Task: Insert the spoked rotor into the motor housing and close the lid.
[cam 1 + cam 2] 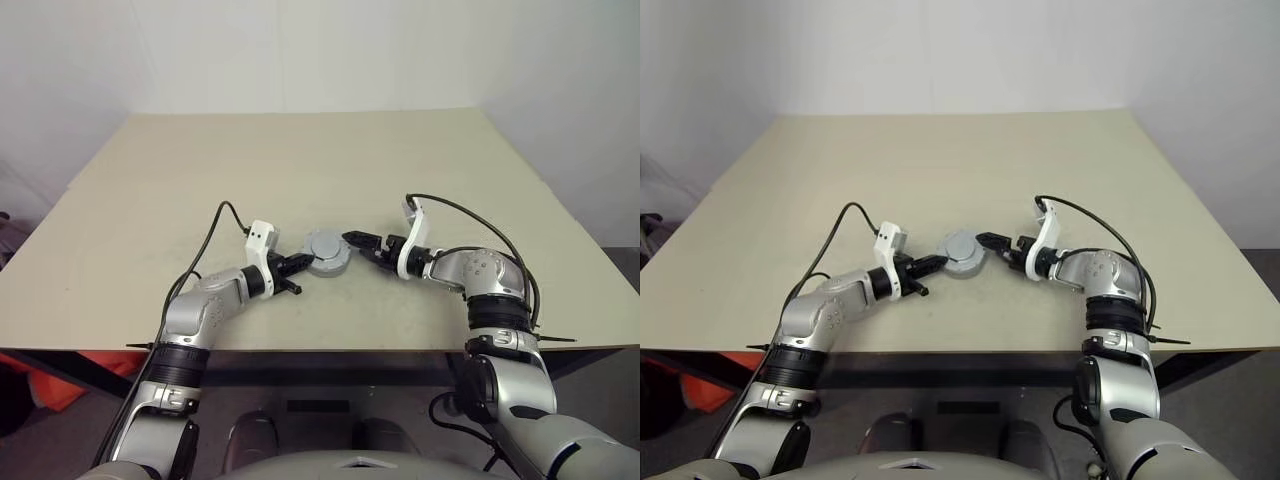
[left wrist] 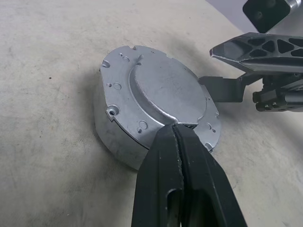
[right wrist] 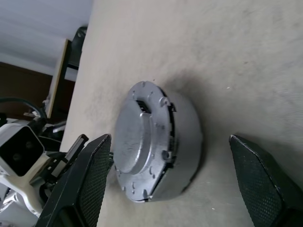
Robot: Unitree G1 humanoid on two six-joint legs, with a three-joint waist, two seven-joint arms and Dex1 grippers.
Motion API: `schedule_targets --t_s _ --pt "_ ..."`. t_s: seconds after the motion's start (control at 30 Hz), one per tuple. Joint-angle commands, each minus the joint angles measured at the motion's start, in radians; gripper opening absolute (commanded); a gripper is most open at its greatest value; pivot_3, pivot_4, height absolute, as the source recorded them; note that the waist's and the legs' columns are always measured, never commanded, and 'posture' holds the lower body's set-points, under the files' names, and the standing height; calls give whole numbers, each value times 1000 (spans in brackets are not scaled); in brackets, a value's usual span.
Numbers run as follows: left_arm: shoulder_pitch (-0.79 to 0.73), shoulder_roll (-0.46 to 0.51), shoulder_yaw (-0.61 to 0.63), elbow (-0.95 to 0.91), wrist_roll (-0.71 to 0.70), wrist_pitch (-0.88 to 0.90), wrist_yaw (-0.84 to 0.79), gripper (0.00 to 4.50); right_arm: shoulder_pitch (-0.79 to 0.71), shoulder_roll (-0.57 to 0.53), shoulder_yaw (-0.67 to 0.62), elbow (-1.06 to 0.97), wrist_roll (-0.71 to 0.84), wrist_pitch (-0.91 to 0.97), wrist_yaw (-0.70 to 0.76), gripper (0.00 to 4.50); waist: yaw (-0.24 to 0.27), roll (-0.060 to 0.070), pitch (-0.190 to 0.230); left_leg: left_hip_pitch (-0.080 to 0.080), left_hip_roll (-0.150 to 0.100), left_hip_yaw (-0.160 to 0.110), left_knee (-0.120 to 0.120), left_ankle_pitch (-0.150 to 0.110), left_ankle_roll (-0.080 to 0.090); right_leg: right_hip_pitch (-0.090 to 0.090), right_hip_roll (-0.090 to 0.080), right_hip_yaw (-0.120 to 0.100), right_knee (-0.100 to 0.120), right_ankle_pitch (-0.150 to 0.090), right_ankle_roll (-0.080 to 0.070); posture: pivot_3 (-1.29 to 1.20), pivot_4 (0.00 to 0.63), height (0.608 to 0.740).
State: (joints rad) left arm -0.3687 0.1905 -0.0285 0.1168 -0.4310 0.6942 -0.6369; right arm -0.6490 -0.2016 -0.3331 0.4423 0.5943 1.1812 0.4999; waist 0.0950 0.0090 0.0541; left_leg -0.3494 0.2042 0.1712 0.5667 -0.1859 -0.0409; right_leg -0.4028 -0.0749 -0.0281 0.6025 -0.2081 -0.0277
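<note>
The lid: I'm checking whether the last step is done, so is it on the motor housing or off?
On. The lid sits flat atop the motor housing, covering its inside; whether it is fully seated cannot be told.

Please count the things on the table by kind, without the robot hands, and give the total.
Matte grey round metal lid: 1
Round grey metal motor housing, under the lid: 1
Total: 2

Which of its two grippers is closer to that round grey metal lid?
Left. The left gripper, shut, touches the round grey metal lid; the right gripper, open, sits just beside it.
</note>
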Motion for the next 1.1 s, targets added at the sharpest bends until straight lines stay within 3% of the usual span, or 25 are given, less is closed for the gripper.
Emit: schedule_targets --t_s 0.03,0.57,0.67,0.83,1.1 --pt "14 10 -6 14 17 6 17 0 -15 33 3 22 35 13 12 4490 0 0 0 0 0 0 -1 1 -1 0 0 0 0 0 0 0 0 740" --pt "20 24 -2 10 21 -7 31 0 -113 170 1 173 27 -47 10 4490 -6 0 0 1 1 0 -5 5 -8 -3 1 0 0 0 0 0 0 740" --pt "23 27 -1 8 19 -9 33 0 -132 158 -16 246 -2 -107 -23 3880 -6 0 0 1 0 0 -5 5 -9 -3 1 0 0 0 0 0 0 740" --pt "27 28 -2 10 20 -15 34 0 -152 141 -25 302 -17 -168 -39 2137 -6 1 0 1 1 0 -5 5 -8 -3 1 0 0 0 0 0 0 740" --pt "16 2 46 5 -18 -18 48 0 -170 137 -54 324 -1 -204 -63 2085 -3 1 0 1 0 0 -5 5 -8 -2 0 0 1 0 0 0 0 740"
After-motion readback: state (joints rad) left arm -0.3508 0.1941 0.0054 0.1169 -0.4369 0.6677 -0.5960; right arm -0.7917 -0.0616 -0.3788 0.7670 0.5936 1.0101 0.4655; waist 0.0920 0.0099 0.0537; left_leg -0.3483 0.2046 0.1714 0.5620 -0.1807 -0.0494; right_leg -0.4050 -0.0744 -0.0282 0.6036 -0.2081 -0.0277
